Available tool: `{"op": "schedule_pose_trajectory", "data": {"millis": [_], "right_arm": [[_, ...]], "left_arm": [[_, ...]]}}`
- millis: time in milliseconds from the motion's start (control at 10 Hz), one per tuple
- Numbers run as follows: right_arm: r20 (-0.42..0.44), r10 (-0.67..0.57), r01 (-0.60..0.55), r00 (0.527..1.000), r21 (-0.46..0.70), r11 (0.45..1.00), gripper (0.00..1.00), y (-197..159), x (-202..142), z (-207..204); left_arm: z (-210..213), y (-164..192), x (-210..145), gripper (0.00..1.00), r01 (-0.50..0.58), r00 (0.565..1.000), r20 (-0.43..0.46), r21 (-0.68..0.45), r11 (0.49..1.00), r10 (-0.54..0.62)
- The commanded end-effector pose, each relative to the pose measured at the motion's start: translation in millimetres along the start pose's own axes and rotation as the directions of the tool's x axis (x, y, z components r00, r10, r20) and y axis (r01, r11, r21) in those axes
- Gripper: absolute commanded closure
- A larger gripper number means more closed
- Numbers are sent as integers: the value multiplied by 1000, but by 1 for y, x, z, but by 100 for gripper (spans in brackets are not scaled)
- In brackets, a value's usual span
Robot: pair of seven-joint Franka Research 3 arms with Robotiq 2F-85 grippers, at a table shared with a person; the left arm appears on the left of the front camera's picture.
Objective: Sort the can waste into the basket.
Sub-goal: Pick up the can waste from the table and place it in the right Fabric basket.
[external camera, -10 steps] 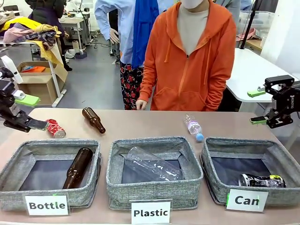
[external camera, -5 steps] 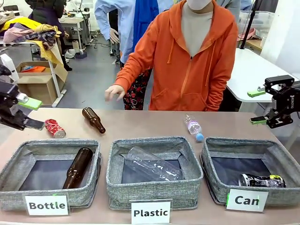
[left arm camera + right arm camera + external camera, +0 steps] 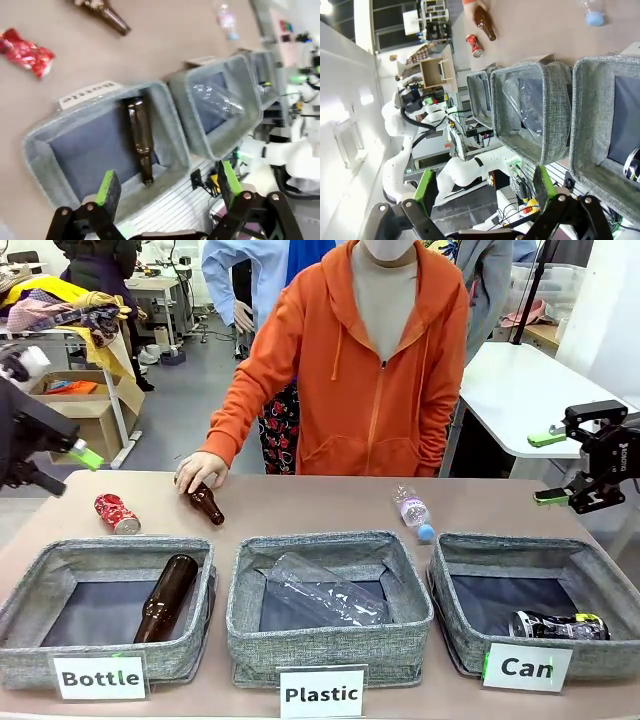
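Observation:
A crushed red can (image 3: 117,513) lies on the table at the far left, also in the left wrist view (image 3: 25,52) and the right wrist view (image 3: 474,45). A black can (image 3: 558,625) with green-yellow print lies inside the grey "Can" basket (image 3: 520,543) at the front right; part of this can (image 3: 634,170) and the basket (image 3: 592,125) appear in the right wrist view. My left gripper (image 3: 62,468) (image 3: 167,185) hangs open above and left of the red can, holding nothing. My right gripper (image 3: 550,468) (image 3: 485,184) is open and empty, raised behind the basket.
A person's hand (image 3: 200,472) rests on a brown bottle (image 3: 207,505) on the table. The "Bottle" bin (image 3: 60,560) holds another brown bottle (image 3: 165,597). The "Plastic" bin (image 3: 330,640) holds a clear bottle (image 3: 325,590). A small plastic bottle (image 3: 413,510) lies behind it.
My left gripper has come down a little and drawn back to the left, away from the red can. The person's hand has reached down onto the brown bottle on the table. The right arm is still.

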State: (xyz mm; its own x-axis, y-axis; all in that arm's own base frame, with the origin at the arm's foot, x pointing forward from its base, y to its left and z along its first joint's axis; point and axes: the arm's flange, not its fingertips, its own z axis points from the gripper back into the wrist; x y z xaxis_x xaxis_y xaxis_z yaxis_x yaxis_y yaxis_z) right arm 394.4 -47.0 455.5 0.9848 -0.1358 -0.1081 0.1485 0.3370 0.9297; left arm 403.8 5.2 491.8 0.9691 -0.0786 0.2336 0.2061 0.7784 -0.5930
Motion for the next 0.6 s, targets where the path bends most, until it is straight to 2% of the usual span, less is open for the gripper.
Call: {"op": "schedule_pose_trajectory", "data": {"millis": [0, 100, 200, 300, 500], "right_arm": [[-13, -4, 4, 1000, -12, 1000, 0, 4, 1, 4], [-13, -4, 4, 1000, -12, 1000, 0, 4, 1, 4], [-13, -4, 4, 1000, -12, 1000, 0, 4, 1, 4], [-13, -4, 4, 1000, -12, 1000, 0, 4, 1, 4], [-13, -4, 4, 1000, -12, 1000, 0, 4, 1, 4]], "left_arm": [[-19, 16, 38, 0, -74, 996, -63, -66, 995, 70], [-10, 26, 49, 0, -115, 993, -13, -91, 989, 114], [11, 26, 40, 0, -118, 991, 49, -97, 988, 123], [42, 16, 13, 0, -56, 994, 82, -194, 979, 73], [104, -1, -77, 0, 117, 987, 138, -323, 939, -76]]}}
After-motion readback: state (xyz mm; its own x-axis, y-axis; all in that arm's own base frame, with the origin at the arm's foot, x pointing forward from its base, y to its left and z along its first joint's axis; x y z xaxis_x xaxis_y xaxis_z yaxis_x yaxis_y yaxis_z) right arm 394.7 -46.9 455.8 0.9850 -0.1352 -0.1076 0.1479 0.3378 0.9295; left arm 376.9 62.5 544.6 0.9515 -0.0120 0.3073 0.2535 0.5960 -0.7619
